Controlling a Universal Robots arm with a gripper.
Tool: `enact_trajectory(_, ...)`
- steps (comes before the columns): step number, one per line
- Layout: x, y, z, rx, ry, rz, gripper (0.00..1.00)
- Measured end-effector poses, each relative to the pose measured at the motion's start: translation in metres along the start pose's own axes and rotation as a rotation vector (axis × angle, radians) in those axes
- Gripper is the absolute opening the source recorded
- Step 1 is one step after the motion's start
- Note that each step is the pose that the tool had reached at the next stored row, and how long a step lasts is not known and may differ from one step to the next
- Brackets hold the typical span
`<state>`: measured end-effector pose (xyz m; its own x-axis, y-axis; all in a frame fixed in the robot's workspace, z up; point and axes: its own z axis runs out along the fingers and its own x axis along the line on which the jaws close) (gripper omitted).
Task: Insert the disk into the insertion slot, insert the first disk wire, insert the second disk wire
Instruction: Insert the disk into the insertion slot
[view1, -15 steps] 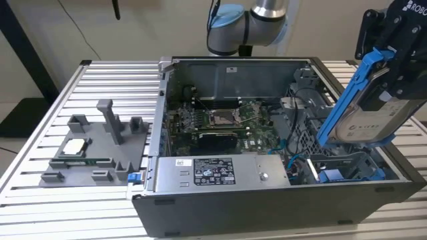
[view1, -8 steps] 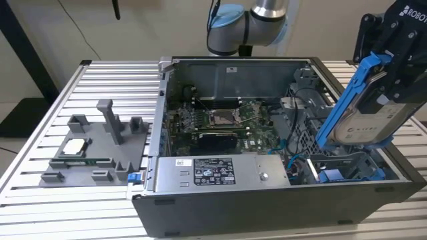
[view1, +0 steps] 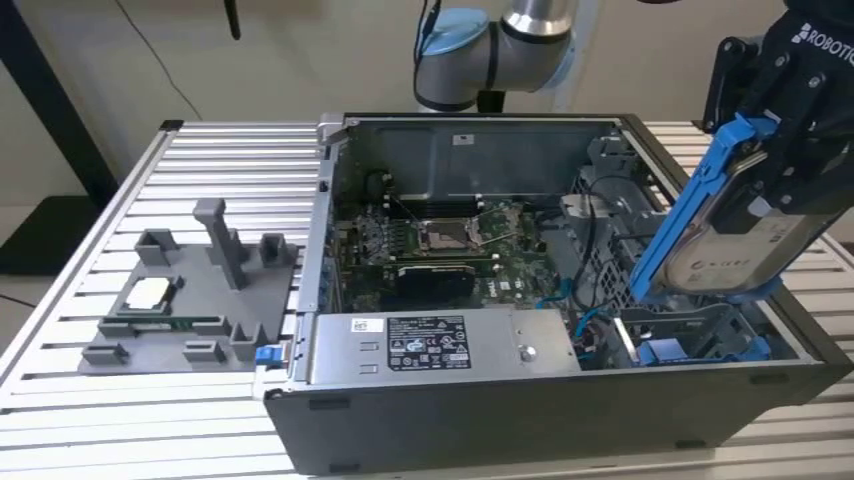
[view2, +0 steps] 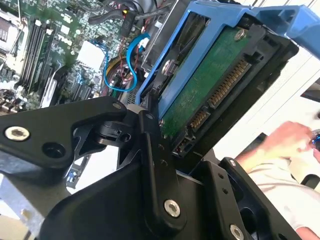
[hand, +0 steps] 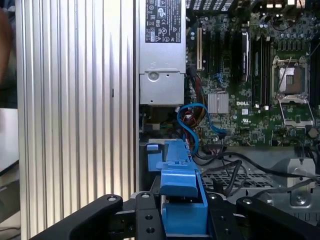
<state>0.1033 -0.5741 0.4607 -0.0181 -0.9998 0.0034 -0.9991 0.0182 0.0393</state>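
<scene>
Tool (view1: 785, 175) fingers are clamped on the blue frame of the disk (view1: 731, 250), so the tool is closed and carrying it. The disk hangs in the air, steeply tilted, with its lower end pointing down into the open computer case (view1: 534, 425). In the second wrist view the disk's green circuit side (view2: 215, 85) faces the camera, and its row of connectors is bare, with nothing plugged in. In the first wrist view the end of the blue frame (hand: 180, 192) juts out between the black fingers.

Just under the disk's lower end is the insertion slot (view1: 701, 335), a grey bay with blue pieces inside, at the case's corner on the exterior view's right. The disk is above the bay and has not entered it. By my reading the first step is under way but not done: the disk is picked up and brought over, not seated.

A blue cable (view1: 587, 322) loops loose inside the case beside the bay, so both wire steps appear untouched. Farther out are the labelled power box (view1: 427, 345), the main board (view1: 441, 245) and the ribbed metal surface (view1: 200, 165).
</scene>
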Motion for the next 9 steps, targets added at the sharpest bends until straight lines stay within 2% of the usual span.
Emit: enact_trajectory(9,0.0000,-0.0003,0.0077,0.0000,0.0000,0.000,0.33)
